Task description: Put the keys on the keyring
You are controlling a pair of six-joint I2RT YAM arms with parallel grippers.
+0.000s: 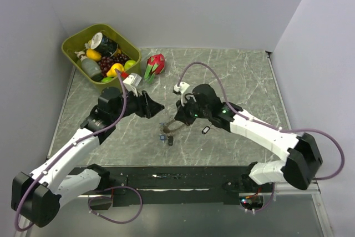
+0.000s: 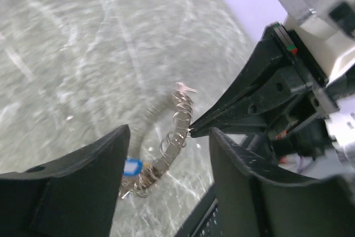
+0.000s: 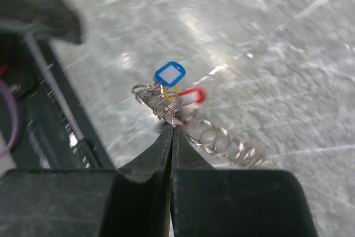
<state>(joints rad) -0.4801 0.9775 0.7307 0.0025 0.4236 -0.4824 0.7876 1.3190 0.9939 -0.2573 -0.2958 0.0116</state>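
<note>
At the far left corner of the desk (image 1: 244, 76) stands a green bin (image 1: 75, 40) full of fruit and bottles. A dragon fruit (image 1: 156, 64) lies just beside it on the right. The left pincer (image 1: 158, 107) hangs over the middle of the desk; its two fingers (image 2: 83, 187) stand wide apart and hold nothing. In the left wrist view the keyring (image 2: 176, 129) shows between them, a little in front of this pincer and not touching it. The keyring is near the middle of the desk, toward the near edge. The right pincer (image 3: 173, 129) is closed on its wire, with both fingertips pressed together on it. A blue key (image 3: 170, 74) and a red key (image 3: 191, 96) are at the ring. Whether the lower part of the ring rests on the desk, I cannot tell. More to the right, a black key (image 1: 206, 130) lies alone on the desk, near the right pincer but apart from the ring.
</note>
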